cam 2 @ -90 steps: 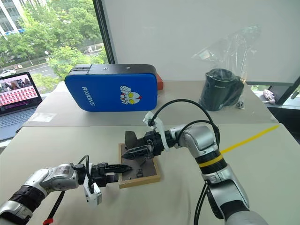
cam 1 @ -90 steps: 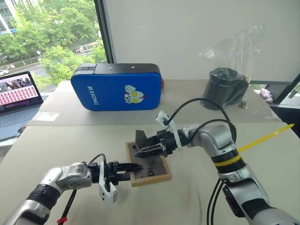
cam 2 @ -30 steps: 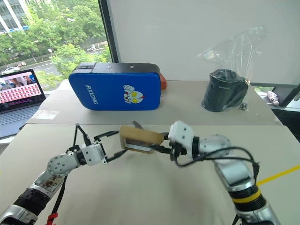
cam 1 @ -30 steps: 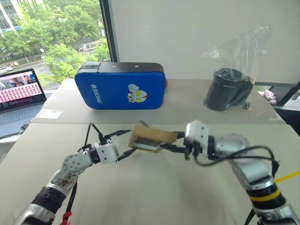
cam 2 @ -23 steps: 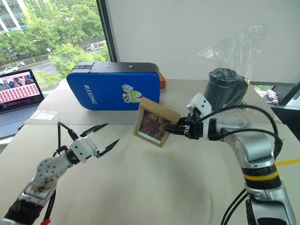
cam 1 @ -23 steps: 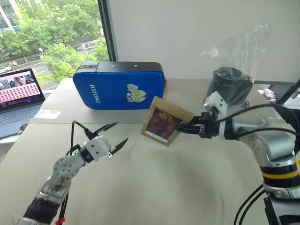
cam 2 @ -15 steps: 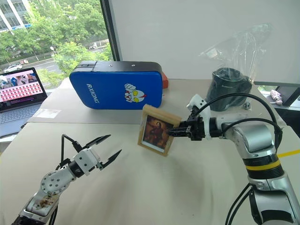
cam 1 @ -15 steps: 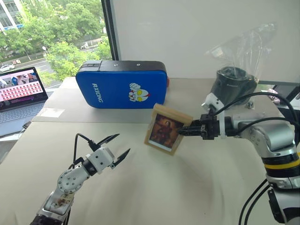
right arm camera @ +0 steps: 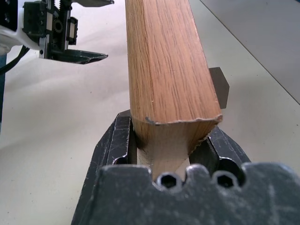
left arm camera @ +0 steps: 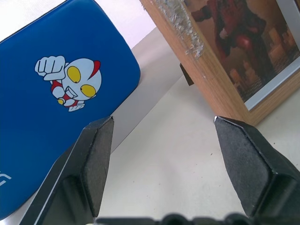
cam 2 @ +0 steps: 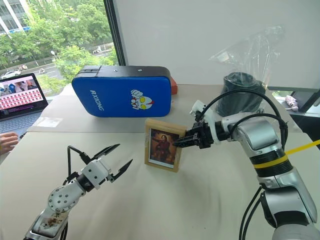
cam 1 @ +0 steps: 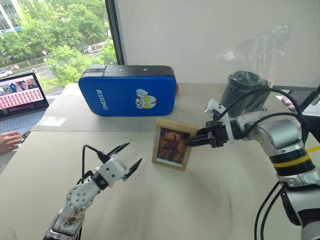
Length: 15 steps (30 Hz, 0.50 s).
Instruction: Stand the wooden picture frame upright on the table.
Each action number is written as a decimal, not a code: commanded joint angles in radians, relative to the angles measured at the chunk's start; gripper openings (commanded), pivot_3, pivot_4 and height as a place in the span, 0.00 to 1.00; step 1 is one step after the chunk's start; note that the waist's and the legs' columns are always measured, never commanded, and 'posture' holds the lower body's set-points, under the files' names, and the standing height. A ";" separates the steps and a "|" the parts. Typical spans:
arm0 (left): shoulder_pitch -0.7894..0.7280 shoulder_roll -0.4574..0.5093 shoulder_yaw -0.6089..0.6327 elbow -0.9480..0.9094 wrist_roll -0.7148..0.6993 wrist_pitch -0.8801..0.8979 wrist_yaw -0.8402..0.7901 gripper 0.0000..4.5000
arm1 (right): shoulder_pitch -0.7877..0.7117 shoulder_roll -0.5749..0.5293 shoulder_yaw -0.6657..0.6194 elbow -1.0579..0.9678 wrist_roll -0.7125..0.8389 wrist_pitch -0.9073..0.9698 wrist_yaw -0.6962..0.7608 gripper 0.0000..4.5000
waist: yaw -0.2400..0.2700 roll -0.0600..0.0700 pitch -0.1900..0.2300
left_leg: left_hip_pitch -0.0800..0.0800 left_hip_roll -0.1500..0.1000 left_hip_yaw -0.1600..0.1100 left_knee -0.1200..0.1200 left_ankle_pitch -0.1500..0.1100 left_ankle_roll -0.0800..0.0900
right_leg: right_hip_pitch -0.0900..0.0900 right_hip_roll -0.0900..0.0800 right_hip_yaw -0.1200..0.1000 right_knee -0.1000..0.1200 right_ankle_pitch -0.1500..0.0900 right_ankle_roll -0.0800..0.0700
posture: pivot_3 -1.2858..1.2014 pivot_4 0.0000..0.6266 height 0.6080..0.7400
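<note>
The wooden picture frame stood nearly upright on the table before the blue padded case, its side edge clamped in the right hand, apparently to steady it, while the left hand waited alongside, fingers spread and empty.

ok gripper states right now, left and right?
Left gripper: open, holding nothing, beside the wooden picture frame.
Right gripper: closed on the frame's side edge.

Bright, even daylight; soft shadows.
</note>
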 commanded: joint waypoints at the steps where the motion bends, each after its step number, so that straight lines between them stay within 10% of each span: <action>1: -0.001 -0.007 0.014 -0.039 0.006 0.002 0.001 0.81 | 0.008 0.004 0.009 0.016 -0.030 0.005 -0.019 0.29 | 0.000 0.000 0.000 | 0.000 0.000 0.000 0.000 0.000 0.000 | 0.000 0.000 0.000 0.000 0.000 0.000 | 0.52 0.24 1.00; 10: -0.022 -0.023 0.010 -0.022 0.017 0.004 -0.008 0.81 | 0.007 0.018 -0.040 0.033 -0.018 0.040 -0.054 0.29 | 0.001 0.000 0.000 | 0.000 0.000 0.000 0.000 0.000 0.000 | 0.000 0.000 0.000 0.000 0.000 0.000 | 0.52 0.24 1.00; 15: -0.027 -0.027 0.011 -0.018 0.019 0.004 -0.011 0.83 | 0.016 0.027 -0.041 0.031 -0.020 0.041 -0.061 0.70 | 0.002 0.000 0.000 | -0.001 0.000 0.000 0.000 0.000 0.000 | -0.001 0.000 0.000 0.000 0.000 0.000 | 0.52 0.24 1.00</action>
